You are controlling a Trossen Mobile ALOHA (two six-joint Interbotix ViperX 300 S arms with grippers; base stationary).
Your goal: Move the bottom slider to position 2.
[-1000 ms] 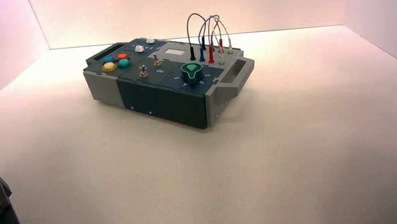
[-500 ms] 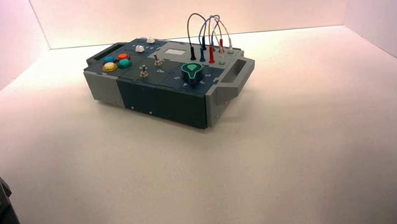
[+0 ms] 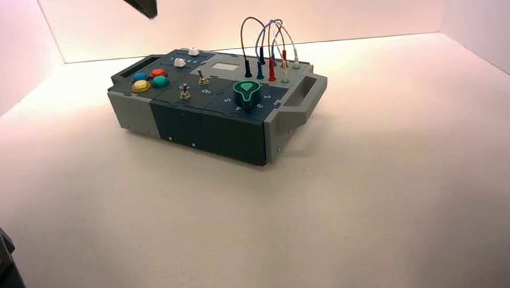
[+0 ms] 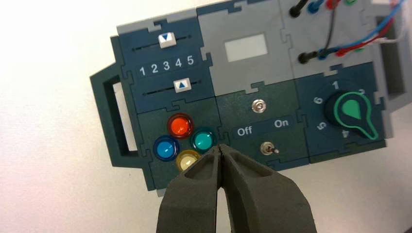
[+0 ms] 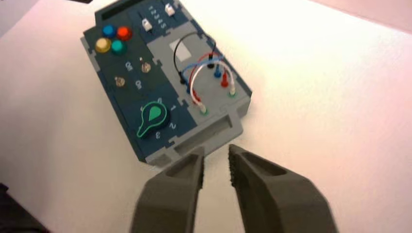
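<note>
— Where is the bottom slider now?

— It is a small white knob on the dark teal part at the far left corner of the box, just behind the four round buttons. In my left wrist view it stands about under the 4 of the printed row 1 2 3 4 5. The other slider is on the far side of this row, about at the 3. Nothing touches either of them.

— And your grippers?

— My left gripper hangs high above the box, over its far left part. Its two fingers are pressed together at the tips and hold nothing. It is well apart from the bottom slider. In the high view only a dark piece of this arm shows at the top edge, above the left part of the box.

— The right one?

— My right gripper is also high up, over the surface close to the handle at the right end of the box. Its fingers have a narrow gap between them, and nothing is in the gap.

— What else is on the box?

— Two small metal toggle switches in the middle, with Off and On printed between them, a green-topped dial at the near right, and plugged wires at the far right.
</note>
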